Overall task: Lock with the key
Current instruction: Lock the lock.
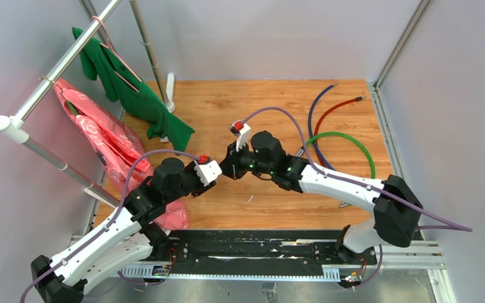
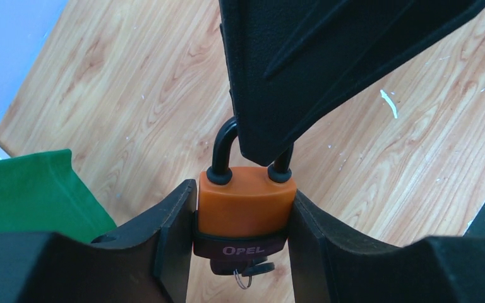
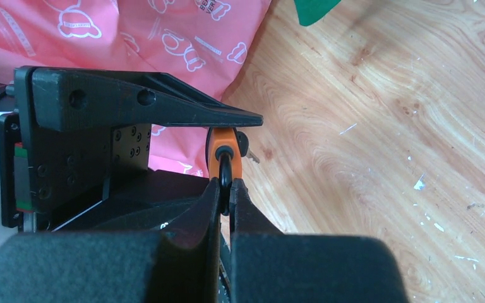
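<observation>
The left tool [image 2: 241, 192] clamps the orange padlock [image 2: 245, 211] above the worktop [image 2: 132, 95], right tool [image 3: 226, 188] pinched shut on its shackle [image 2: 223, 144]; key [image 2: 254, 269] sits in the opposite end, facing the left tool's palm.

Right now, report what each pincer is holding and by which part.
Left pincer: the orange padlock, clamped across the two sides of its body. Right pincer: the same padlock, pinched shut on its black shackle.
</observation>
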Robot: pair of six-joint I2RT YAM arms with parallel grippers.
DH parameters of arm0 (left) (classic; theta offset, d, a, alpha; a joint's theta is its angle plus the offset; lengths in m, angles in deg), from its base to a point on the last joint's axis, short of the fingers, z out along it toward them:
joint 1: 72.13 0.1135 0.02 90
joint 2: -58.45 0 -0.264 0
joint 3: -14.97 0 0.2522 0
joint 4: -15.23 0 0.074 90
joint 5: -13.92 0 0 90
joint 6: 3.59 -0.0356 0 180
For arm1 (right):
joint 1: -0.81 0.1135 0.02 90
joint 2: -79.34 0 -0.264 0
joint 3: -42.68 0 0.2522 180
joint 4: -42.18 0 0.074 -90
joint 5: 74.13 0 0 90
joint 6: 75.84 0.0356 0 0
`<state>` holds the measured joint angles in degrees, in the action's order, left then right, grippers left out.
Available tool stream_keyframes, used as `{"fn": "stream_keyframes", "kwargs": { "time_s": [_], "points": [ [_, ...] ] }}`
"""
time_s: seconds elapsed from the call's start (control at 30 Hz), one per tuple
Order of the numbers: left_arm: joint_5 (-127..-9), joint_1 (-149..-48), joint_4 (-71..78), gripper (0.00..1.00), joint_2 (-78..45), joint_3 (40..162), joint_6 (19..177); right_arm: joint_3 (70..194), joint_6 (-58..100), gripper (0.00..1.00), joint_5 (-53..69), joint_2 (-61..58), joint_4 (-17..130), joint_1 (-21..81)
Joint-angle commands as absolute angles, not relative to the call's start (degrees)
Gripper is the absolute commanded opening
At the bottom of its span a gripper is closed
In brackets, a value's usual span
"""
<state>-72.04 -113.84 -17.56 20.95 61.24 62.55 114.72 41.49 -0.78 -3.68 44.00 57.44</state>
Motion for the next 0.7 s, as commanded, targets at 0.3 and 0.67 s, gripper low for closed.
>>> {"fn": "stream_keyframes", "kwargs": {
  "time_s": [0.3, 0.67],
  "points": [
    [-66.58, -115.02, 16.94, 0.00, 20.63, 74.02, 65.32, 108.68, 42.54, 0.00, -2.41, -14.14, 43.33, 63.41],
    [-62.28, -115.02, 18.05, 0.00, 19.25, 75.14, 69.63, 109.59, 44.39, 0.00, -8.25, -17.86, 35.42, 65.20]
  ]
}}
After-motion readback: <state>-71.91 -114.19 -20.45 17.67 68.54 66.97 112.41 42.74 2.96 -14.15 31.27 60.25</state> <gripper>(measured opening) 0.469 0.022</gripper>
